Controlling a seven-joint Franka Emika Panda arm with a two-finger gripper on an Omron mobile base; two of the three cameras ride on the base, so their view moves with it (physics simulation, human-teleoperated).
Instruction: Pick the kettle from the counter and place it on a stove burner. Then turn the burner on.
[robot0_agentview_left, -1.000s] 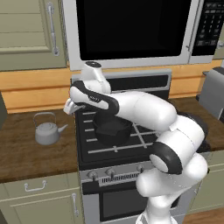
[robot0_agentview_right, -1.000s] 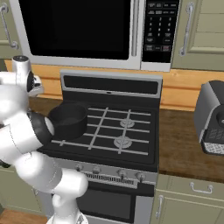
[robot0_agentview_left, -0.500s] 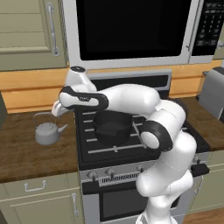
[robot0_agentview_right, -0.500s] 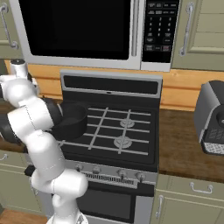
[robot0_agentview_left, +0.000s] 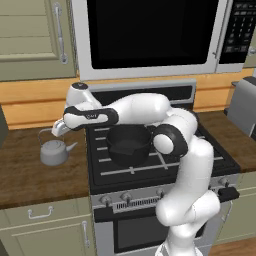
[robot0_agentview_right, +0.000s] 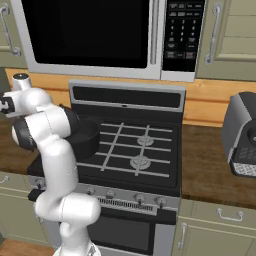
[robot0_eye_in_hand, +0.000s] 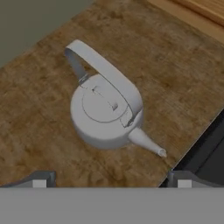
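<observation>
There was one kettle (robot0_agentview_left: 54, 151) on the counter (robot0_agentview_left: 35, 175). One black pot (robot0_agentview_left: 128, 145) sat on the single stove (robot0_agentview_right: 131, 155), which showed two bare burners (robot0_agentview_right: 140, 162) and five front knobs (robot0_agentview_right: 139, 199). One microwave (robot0_agentview_right: 100, 35) hung above. One coffee machine stood at the right. One robot arm (robot0_agentview_left: 170, 145) reached across.

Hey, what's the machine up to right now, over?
Tool open, hovering above the kettle. Kettle upright on the counter, not gripped. Black pot sits on a stove burner.
</observation>
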